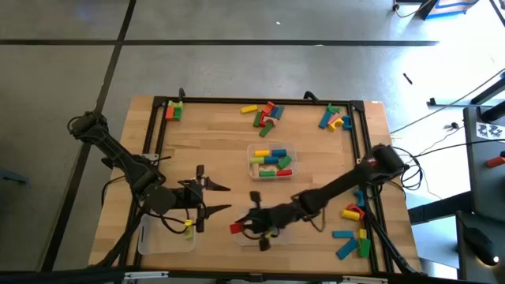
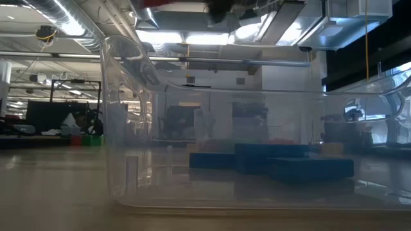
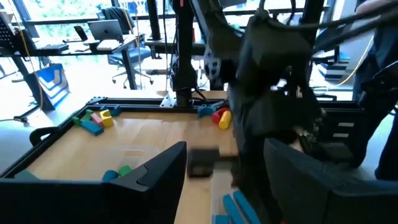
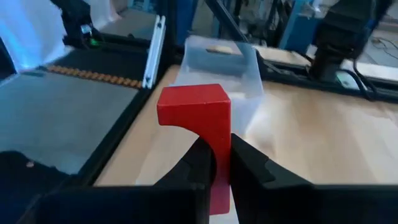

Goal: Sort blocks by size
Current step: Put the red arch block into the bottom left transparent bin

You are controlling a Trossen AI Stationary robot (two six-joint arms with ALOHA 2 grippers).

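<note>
Presently the right pincer (image 4: 214, 163) clenches a red block (image 4: 198, 121) by its lower stem; rigid, light, smooth paint: grip flat faces. Left pincer (image 1: 211, 198) stands released.

Blocks scattered in groups across the table, one red block (image 4: 198, 118) held up

The red block, with a curved notch under one end, is pinched between the right gripper's (image 4: 217, 163) fingers near the table's front edge. Other blocks (image 1: 271, 162) fill the centre tray; loose clusters lie along the far edge (image 1: 266, 114) and the front right corner (image 1: 354, 233).
</note>
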